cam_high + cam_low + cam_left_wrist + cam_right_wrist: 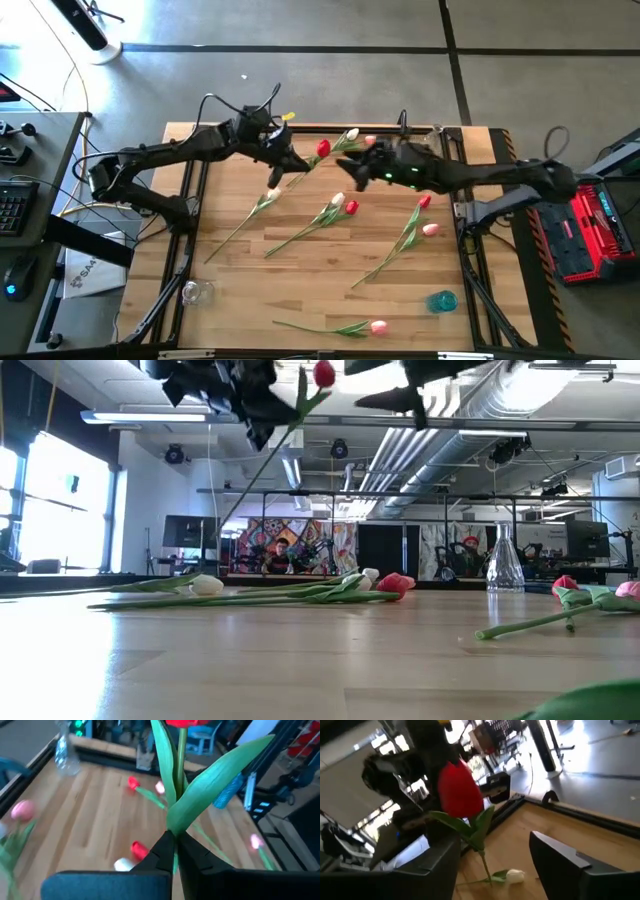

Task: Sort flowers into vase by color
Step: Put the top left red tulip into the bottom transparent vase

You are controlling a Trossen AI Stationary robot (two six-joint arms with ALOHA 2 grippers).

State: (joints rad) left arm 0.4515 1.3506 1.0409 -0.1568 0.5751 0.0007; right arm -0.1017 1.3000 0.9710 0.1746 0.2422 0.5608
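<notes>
My left gripper (285,156) (173,840) is raised over the far left of the table, shut on a red tulip (322,148) (182,722). The flower head (323,373) points up and toward my right gripper. Its bare stem (250,480) trails down behind the fingers. My right gripper (347,166) (495,840) hovers open just right of that head (460,790), touching nothing. Several other flowers lie flat on the wood, among them a white and red pair (340,208). A clear vase (197,292) and a blue vase (441,300) stand near the front edge. My left gripper pinches the red tulip's stem (173,851) between its two fingers, just below where the leaves (200,790) branch off. The fingers lie across the stem. The tulip is lifted clear of the table, with its head slanting up and its lower stem hanging free.
Loose tulips lie at the far edge (355,135), at the right (428,215), in the middle and near the front (378,326). A white one (268,198) lies under my left arm. A black frame (470,250) borders the table.
</notes>
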